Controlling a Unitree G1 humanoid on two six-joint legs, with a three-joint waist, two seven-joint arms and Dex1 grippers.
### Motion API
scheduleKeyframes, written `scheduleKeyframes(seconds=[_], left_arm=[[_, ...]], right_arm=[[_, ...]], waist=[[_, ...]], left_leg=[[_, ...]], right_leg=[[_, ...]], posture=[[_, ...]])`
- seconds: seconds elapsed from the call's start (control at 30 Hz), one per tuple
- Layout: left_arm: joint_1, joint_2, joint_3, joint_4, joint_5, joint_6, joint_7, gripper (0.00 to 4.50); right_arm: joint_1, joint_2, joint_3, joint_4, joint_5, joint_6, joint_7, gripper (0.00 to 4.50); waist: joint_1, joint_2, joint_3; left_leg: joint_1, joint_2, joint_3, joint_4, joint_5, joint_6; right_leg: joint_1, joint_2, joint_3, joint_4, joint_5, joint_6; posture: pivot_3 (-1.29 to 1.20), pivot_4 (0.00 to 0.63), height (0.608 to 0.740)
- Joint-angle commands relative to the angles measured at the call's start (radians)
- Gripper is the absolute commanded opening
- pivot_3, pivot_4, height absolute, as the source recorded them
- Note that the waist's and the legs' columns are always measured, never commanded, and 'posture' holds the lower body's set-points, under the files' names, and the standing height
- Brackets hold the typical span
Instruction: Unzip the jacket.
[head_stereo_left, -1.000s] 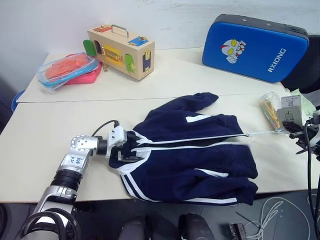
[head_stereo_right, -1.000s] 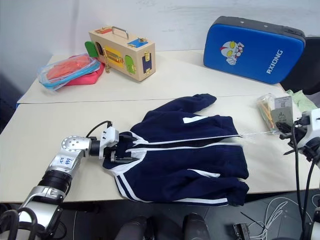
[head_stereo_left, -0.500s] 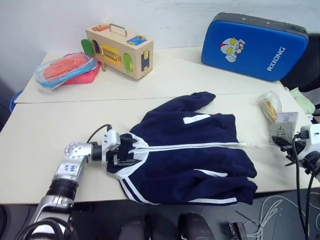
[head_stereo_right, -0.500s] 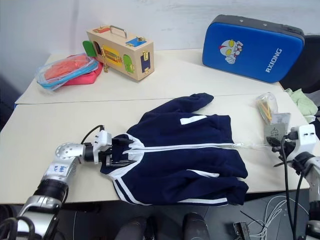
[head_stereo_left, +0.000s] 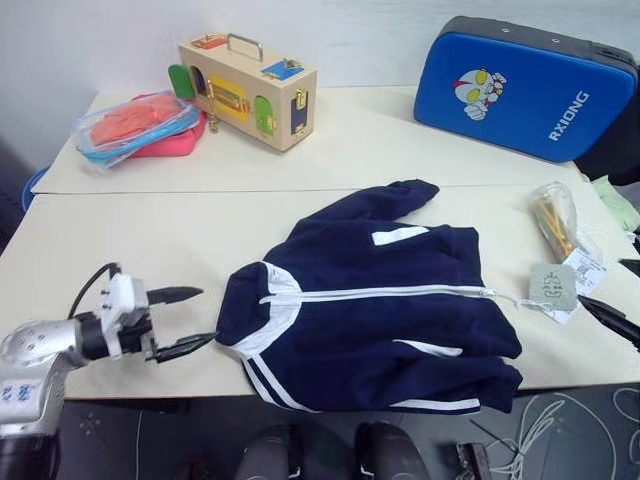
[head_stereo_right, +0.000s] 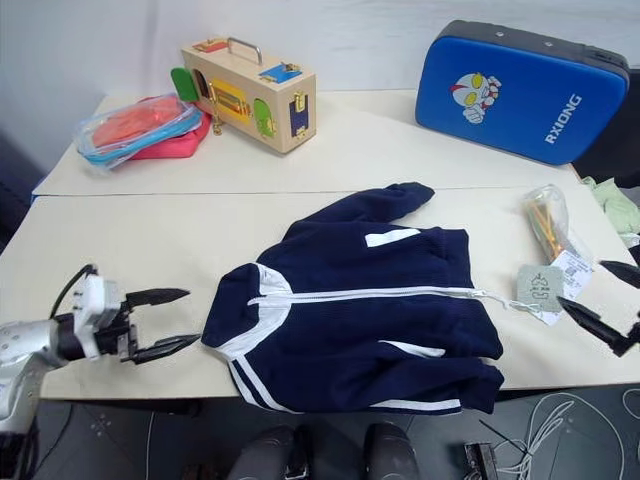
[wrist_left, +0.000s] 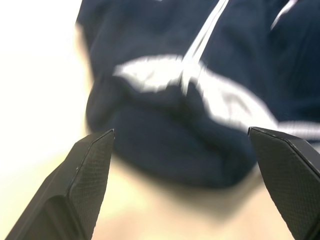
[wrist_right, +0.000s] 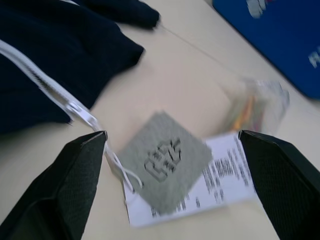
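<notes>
The table (head_stereo_left: 130, 240) is seen to carry everything; the jacket (head_stereo_left: 400, 330) is laid flat near its front edge, collar turned toward the robot's left, hem toward the right, one sleeve reaching back toward the blue padded case (head_stereo_left: 525, 85) that is propped at the far right; the white zipper (head_stereo_left: 380, 294) is drawn across the front from collar to hem; a wooden latch box (head_stereo_left: 248, 88) is set at the far left, touching a clear container with red contents (head_stereo_left: 135, 125); a plastic bag of sticks (head_stereo_left: 555, 215) lies near the right edge; the grey hang tag (head_stereo_left: 552, 287) is laid just beside the hem, joined to it by a thin string; the left gripper (head_stereo_left: 183, 320) is held spread open just beside the collar, nothing between its fingers; the right gripper (head_stereo_right: 603, 302) is likewise released, apart from the tag.
</notes>
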Motion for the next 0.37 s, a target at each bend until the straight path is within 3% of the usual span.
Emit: scheduleKeyframes(seconds=[0.03, 0.2, 0.37], left_arm=[[0.074, 0.008, 0.053, -0.062, 0.025, -0.083, 0.007, 4.5], [0.099, -0.04, 0.027, -0.061, 0.08, -0.144, 0.092, 4.5], [0.128, -0.057, 0.015, -0.132, 0.065, -0.125, 0.116, 4.5]], right_arm=[[0.037, 0.05, 0.104, -0.247, 0.07, -0.036, 0.088, 4.43], [0.071, 0.11, 0.291, -0.285, 0.034, -0.142, 0.207, 4.43], [0.058, 0.172, 0.333, -0.188, -0.022, -0.291, 0.2, 4.43]], waist=[[0.001, -0.002, 0.001], [0.026, -0.002, 0.003], [0.038, -0.005, 0.004]], left_leg=[[0.0, 0.001, 0.0, 0.0, 0.0, -0.001], [-0.001, 0.0, -0.001, 0.001, -0.001, -0.001], [-0.001, -0.001, -0.001, 0.003, -0.002, 0.001]], right_leg=[[0.0, 0.0, 0.0, 0.0, 0.0, 0.0], [0.001, 0.0, -0.001, -0.001, 0.0, 0.0], [0.001, -0.001, -0.001, -0.002, 0.0, 0.0]], posture=[[0.0, 0.15, 0.74], [0.0, 0.15, 0.74], [0.0, 0.15, 0.74]])
